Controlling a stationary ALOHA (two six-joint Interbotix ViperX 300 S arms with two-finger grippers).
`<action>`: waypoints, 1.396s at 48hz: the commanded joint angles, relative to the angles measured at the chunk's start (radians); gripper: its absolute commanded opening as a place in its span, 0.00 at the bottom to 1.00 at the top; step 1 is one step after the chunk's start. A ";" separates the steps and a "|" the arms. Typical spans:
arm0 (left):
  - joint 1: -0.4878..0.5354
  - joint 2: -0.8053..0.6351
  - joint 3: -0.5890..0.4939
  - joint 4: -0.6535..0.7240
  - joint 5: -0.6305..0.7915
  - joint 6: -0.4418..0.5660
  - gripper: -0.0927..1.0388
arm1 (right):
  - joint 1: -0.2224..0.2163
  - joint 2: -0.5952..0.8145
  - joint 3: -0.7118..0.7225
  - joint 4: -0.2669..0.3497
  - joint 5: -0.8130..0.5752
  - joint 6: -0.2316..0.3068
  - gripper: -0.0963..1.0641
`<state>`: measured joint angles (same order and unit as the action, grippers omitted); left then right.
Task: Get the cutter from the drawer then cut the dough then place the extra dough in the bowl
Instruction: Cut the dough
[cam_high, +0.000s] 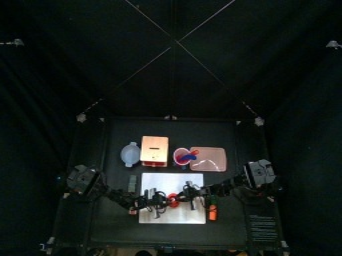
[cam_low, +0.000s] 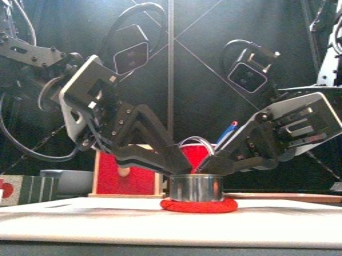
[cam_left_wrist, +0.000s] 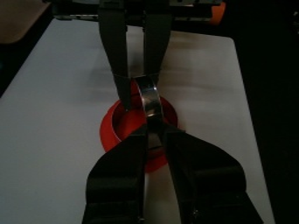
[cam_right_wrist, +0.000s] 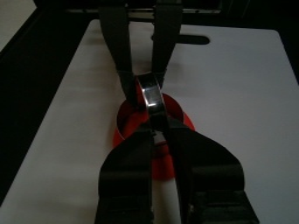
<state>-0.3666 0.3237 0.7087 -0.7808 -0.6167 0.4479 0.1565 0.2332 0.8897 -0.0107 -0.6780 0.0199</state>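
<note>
Cutter (cam_low: 198, 187) stands upright, axis vertical, on the dough (cam_low: 201, 207).

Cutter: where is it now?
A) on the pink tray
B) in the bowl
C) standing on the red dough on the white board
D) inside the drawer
C: the front view shows the cutter upright on the dough, which lies on the board.

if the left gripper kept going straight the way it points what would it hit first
The metal cutter, standing on the red dough right at the tips of the left gripper; it may already be touching. Just beyond the cutter comes the right gripper, pointing back the other way.
</note>
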 joint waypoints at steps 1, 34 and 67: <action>0.028 -0.011 -0.038 0.026 -0.003 0.020 0.70 | 0.005 -0.014 -0.031 -0.002 0.026 0.005 0.63; 0.031 -0.179 0.029 0.020 -0.048 0.129 0.79 | 0.014 -0.144 -0.063 -0.003 0.176 0.000 0.74; -0.091 -0.044 0.101 -0.044 -0.161 0.051 0.58 | -0.018 -0.155 -0.272 -0.141 0.627 0.008 0.74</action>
<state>-0.4587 0.2761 0.8330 -0.8268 -0.7701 0.5077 0.1427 0.1135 0.6443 -0.1473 -0.0537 0.0322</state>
